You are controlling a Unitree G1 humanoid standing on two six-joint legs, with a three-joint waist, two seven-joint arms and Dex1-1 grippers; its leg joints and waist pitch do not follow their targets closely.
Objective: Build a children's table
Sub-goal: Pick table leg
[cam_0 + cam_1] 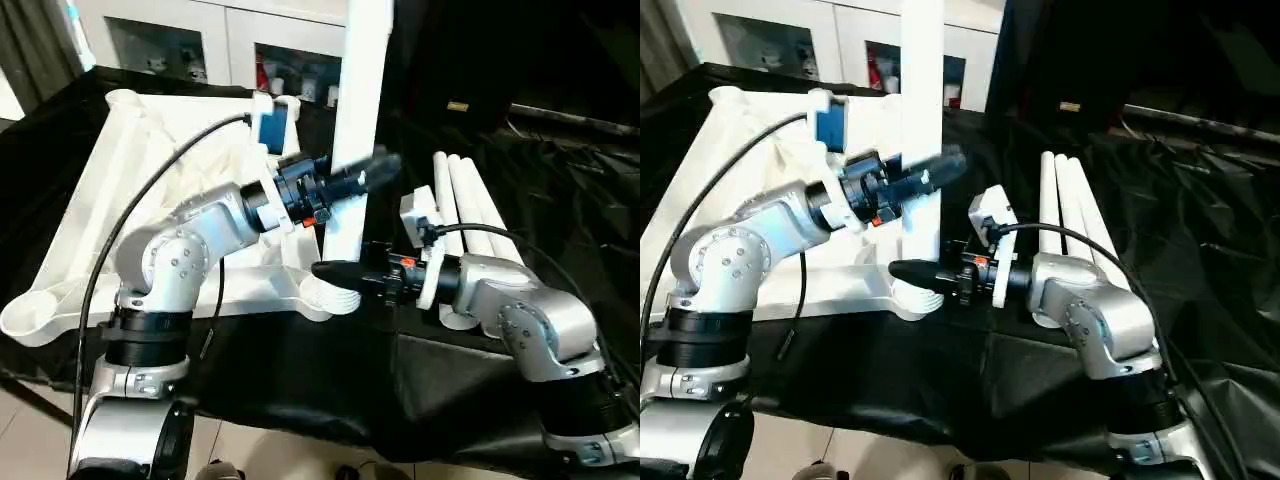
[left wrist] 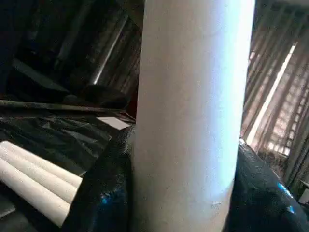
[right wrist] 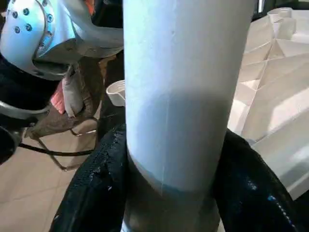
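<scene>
Evidently both pincers are clamping one upright leg (image 1: pixel 360 110), the left pincer (image 1: pixel 372 168) higher and the right pincer (image 1: pixel 335 272) low by the collar, steadying it over the near corner socket (image 1: pixel 330 295) of the upturned table top (image 1: pixel 120 190) for seating.

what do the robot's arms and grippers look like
Both arms are silver, with rounded elbow housings studded with small screws and black bands. The left gripper and right gripper have glossy black fingers, orange-red marks on black wrists, white camera mounts, and a black cable looping along each arm.
</scene>
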